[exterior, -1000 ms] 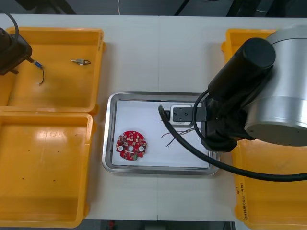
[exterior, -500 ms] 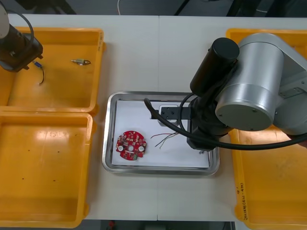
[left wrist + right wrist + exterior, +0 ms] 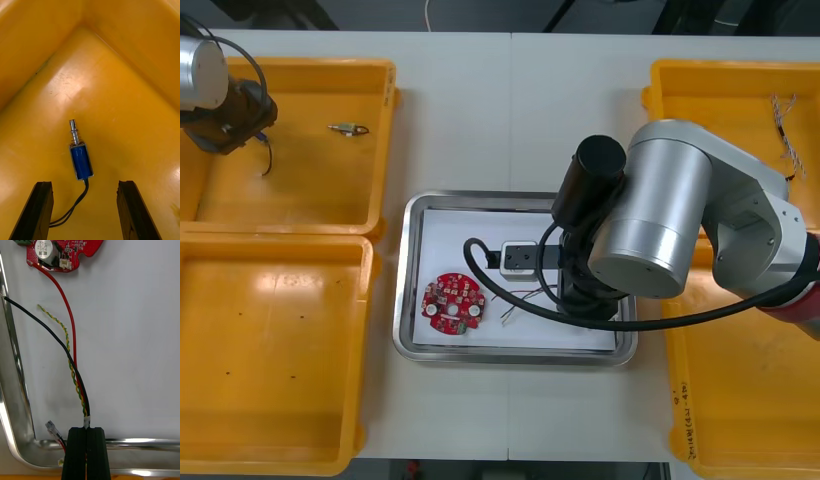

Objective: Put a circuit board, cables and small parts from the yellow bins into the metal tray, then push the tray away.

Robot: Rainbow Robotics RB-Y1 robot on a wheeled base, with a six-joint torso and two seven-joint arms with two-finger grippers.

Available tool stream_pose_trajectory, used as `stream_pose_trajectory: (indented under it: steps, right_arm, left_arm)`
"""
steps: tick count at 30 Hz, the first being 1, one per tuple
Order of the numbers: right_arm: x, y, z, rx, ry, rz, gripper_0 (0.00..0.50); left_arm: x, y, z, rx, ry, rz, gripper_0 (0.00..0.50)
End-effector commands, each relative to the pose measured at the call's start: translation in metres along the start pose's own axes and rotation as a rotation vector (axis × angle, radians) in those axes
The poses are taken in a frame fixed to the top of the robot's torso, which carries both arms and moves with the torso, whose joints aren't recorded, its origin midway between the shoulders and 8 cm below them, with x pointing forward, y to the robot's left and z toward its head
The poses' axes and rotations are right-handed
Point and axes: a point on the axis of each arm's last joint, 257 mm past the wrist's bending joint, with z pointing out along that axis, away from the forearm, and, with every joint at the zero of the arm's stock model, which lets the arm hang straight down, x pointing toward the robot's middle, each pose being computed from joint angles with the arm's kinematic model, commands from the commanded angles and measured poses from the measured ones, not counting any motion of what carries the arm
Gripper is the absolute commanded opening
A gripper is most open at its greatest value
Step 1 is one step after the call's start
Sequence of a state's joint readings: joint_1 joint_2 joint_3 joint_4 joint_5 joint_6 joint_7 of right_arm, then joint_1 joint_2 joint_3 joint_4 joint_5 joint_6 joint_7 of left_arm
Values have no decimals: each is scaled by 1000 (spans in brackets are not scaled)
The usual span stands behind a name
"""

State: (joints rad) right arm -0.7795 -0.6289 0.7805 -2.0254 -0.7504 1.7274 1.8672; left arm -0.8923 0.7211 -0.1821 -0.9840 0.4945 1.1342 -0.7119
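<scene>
In the front view, I see the metal tray (image 3: pixel 412 300) on the tabletop (image 3: pixel 510 110) between the yellow bins (image 3: pixel 310 190). The open tabletop lies past the tray's far rim. The circuit board (image 3: pixel 455 302) lies flat in the tray's left near part. My right arm (image 3: pixel 650 230) hangs over the tray's right half and hides that side. The cable bundle (image 3: pixel 508 298) comes out from under the arm, pointing at the board. My left arm (image 3: pixel 210 90) is over the far left bin, and a second small metal part (image 3: pixel 350 128) lies well off to its right.

In the right wrist view, the right gripper (image 3: pixel 87 429) has its jaws pinched on the cable bundle, just above the tray's rim. The bundle's long axis runs straight out from the jaws over the white floor. The red strand reaches the board, the black one slants to the side rim, and the twisted yellow one stops short.

In the left wrist view, the left gripper (image 3: pixel 84 183) has its jaws wide apart and holds nothing. The small metal part (image 3: pixel 80 159) lies on the bin floor just past the fingertips. Its pin points away toward the bin's corner, and its black lead (image 3: pixel 73 210) trails back between the fingers. The bin walls rise close behind it.
</scene>
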Motion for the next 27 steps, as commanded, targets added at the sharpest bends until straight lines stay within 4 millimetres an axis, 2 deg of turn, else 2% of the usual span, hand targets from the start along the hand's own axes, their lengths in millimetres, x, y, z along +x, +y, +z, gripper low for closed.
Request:
stream_pose_trajectory:
  steps: [1,12,27]
  right_arm:
    - [-24,-6,2,37,-35,-50,0]
    - [-20,-13,20,65,-9,-31,0]
    - [-19,-6,38,68,-1,-13,0]
  left_arm:
    - [-14,-36,-8,36,-72,140,500]
    - [-17,-28,7,20,-111,149,500]
    - [-14,-26,21,16,-140,157,500]
